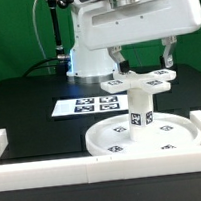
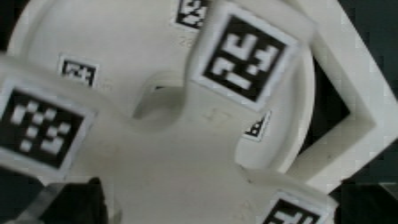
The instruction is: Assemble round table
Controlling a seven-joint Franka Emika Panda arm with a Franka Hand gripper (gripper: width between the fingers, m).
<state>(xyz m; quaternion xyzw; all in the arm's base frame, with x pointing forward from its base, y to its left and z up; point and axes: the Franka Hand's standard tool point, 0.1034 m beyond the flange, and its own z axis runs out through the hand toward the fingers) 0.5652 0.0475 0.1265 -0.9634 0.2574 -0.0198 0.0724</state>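
Attachment of the flat cross-shaped piece (image 1: 137, 82) looks to be the step in hand. It lies atop the short cylindrical post (image 1: 140, 111), which stands upright at the middle of the rimmed round disc (image 1: 177, 133) on the worktop (image 1: 19, 107). The end effector (image 1: 142, 62) hangs just above it, fingers spread wide and holding nothing. The next move probably calls for closing on the cross arms and twisting it home. The white border wall (image 1: 56, 174) hems the disc's near edge, and the marker board (image 1: 69, 107) lies behind. Open room is overhead.
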